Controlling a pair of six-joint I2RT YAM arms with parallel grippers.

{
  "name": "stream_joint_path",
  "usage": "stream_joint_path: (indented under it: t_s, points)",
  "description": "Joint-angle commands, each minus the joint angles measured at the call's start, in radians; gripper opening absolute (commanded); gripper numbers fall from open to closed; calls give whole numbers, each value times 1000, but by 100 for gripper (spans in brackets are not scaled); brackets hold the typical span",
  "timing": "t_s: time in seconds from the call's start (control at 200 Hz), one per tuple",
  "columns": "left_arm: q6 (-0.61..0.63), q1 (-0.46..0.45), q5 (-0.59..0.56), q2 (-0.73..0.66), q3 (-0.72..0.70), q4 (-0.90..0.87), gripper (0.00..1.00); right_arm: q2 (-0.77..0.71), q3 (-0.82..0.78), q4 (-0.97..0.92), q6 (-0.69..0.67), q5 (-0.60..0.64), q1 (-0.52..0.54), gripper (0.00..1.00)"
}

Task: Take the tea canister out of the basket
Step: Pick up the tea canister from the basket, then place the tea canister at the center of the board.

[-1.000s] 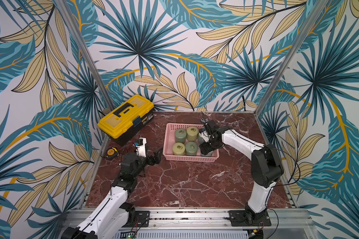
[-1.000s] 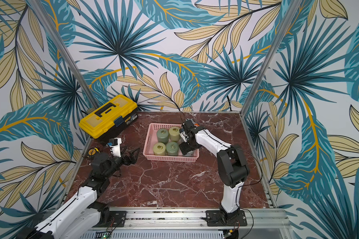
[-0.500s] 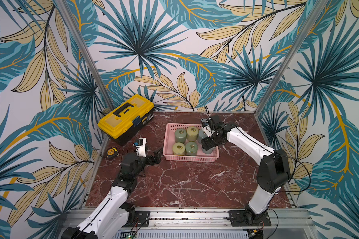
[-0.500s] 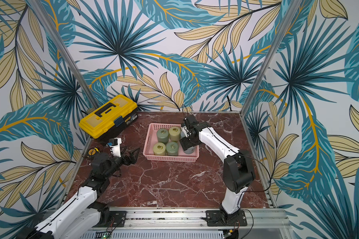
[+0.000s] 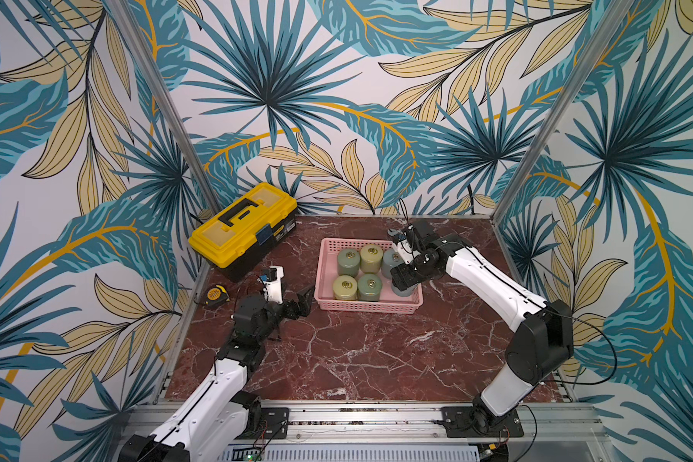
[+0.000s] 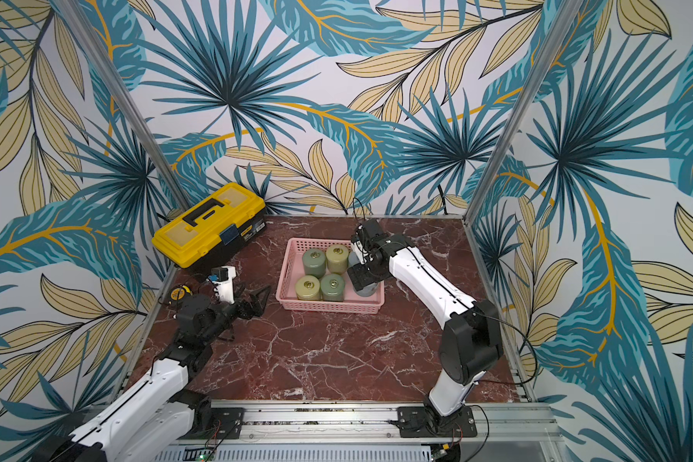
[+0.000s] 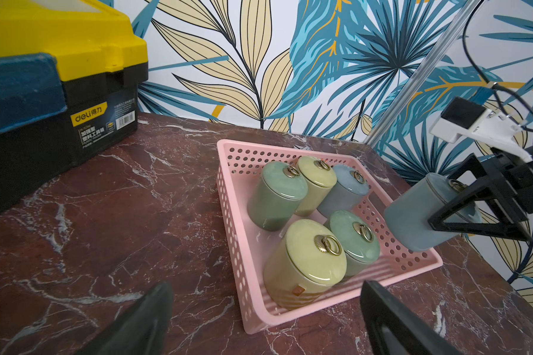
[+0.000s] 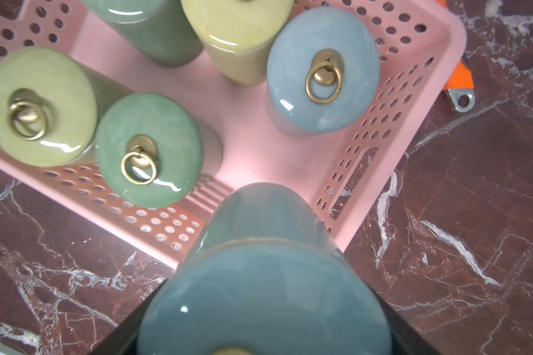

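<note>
The yellow toolbox (image 5: 243,228) is sitting at the far left of the worktop (image 5: 357,352). My left claw (image 5: 303,302) is hanging low over the worktop, spread wide and empty, just beside the pink basket (image 5: 367,307). Five other canisters (image 5: 345,287) are standing upright inside it. My right claw (image 5: 404,280) is pinching the blue-grey tea canister (image 7: 410,215) by its sides, holding it tilted in the air over the basket's near right corner.
</note>
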Motion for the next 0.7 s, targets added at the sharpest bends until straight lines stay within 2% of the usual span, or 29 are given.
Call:
stream_joint_path:
  t_s: [0.0, 0.23, 0.696]
  points:
    - [5, 0, 20, 5, -31, 32, 100, -78, -11, -5, 30, 7, 27, 54]
    - [5, 0, 21, 0, -31, 30, 100, -152, -94, -6, 73, 11, 98, 54]
    - [-1, 0, 7, 8, -34, 33, 100, -251, -267, -4, 203, 67, 311, 54]
